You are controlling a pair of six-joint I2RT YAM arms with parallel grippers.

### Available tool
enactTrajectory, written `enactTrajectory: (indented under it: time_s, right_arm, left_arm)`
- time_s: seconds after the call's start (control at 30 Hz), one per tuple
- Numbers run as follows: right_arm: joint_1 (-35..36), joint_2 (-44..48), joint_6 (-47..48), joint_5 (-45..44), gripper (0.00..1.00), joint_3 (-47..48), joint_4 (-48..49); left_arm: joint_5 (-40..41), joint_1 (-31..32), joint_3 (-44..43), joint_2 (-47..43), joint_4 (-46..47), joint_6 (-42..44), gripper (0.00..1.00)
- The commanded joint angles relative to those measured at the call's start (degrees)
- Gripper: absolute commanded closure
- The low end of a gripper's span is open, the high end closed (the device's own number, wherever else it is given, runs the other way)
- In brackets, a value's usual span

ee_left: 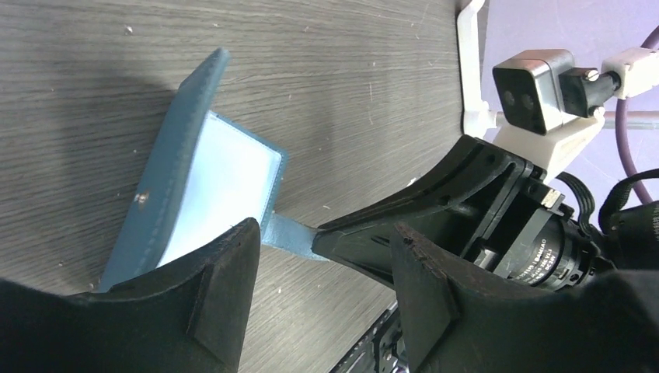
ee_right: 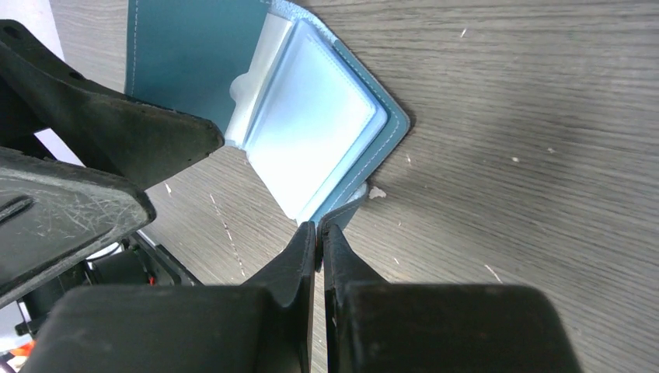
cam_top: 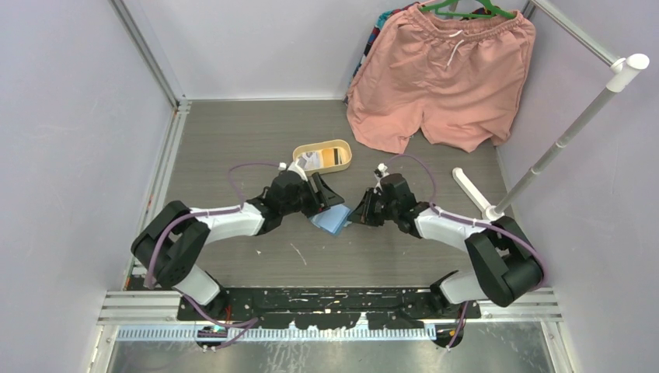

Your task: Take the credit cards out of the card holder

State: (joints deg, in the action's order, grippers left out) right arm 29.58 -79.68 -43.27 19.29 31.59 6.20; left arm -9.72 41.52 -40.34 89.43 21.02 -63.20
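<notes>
The teal-blue card holder (cam_top: 334, 221) lies open on the table between my two grippers. Its light blue pockets show in the right wrist view (ee_right: 311, 132) and the left wrist view (ee_left: 210, 186). I cannot make out a card in the pockets. My right gripper (ee_right: 319, 227) is shut on the card holder's strap; it also shows in the top view (cam_top: 360, 214). My left gripper (ee_left: 325, 256) is open and empty, one finger (ee_left: 221, 287) over the holder's far end. A whitish credit card (cam_top: 312, 162) lies in the yellow tray (cam_top: 342, 148).
Pink shorts (cam_top: 443, 78) hang on a green hanger at the back right. A white rack pole (cam_top: 567, 132) slants down to its white foot (cam_top: 470, 186) right of my right arm. Metal frame rails line the table's left side.
</notes>
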Motion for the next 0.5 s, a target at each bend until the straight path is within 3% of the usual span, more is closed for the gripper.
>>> enactTrajectory:
  time_s: [0.0, 0.13, 0.33, 0.47]
  right_arm:
    - [-1.21, 1.0, 0.68, 1.18, 0.99, -0.04, 3.48]
    - [-1.72, -1.81, 1.56, 2.4, 0.99, 0.54, 3.73]
    - [-2.45, -4.5, 2.92, 1.64, 0.99, 1.01, 2.77]
    - [-3.07, -3.94, 3.56, 1.18, 0.99, 0.6, 1.51]
  left_arm:
    - [0.69, -0.34, -1.5, -3.1, 2.35, 1.0, 0.37]
    - [-1.29, -2.75, -6.13, -9.32, -3.11, 2.95, 0.37]
    - [0.89, -6.03, -16.42, -17.45, -22.18, 11.22, 0.33]
    - [4.97, -8.32, -14.9, -18.29, -30.93, 17.39, 0.32]
